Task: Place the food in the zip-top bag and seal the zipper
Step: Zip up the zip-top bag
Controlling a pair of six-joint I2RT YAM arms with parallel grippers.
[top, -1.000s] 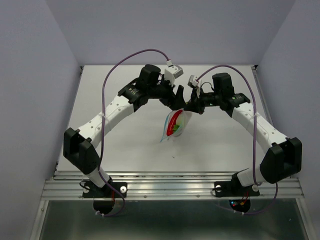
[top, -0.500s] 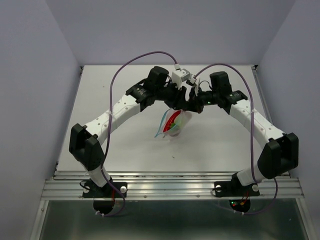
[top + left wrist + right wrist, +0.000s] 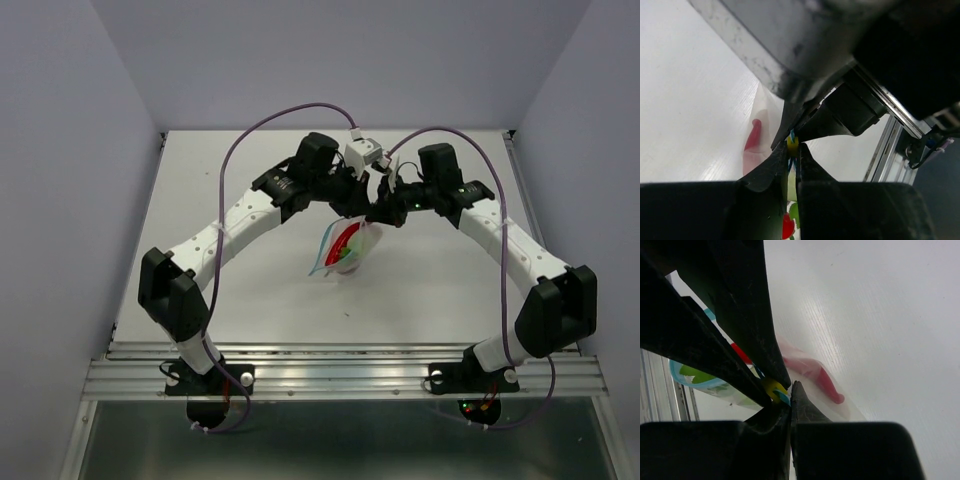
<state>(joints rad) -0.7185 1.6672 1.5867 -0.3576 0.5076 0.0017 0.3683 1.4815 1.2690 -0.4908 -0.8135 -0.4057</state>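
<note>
Toward the far middle of the tabletop (image 3: 250,290), the zip-top bag (image 3: 347,250) hangs slantwise from its far upper corner, its lower end reaching toward the near left; whether that end touches the surface cannot be told. Through the clear plastic the slim red chili (image 3: 347,240) shows as a curved stripe, with a green piece (image 3: 695,374) of another toy vegetable near the bag's lower end; the rest of the food cannot be made out. The light-blue zipper (image 3: 322,255) runs along the bag's left edge up to the held corner, where a small yellow tab (image 3: 772,387) sits on it. At that corner the two claws meet tip to tip. The left claw (image 3: 794,150) is clenched on the zipper at the yellow tab, its fingers pressed together with only the strip between them. The right claw (image 3: 790,390) is likewise clenched, pinching the zipper just beside the tab and touching the other claw's fingertips. Both arms reach in from the near edge, their purple cables (image 3: 290,105) arching above them.
</note>
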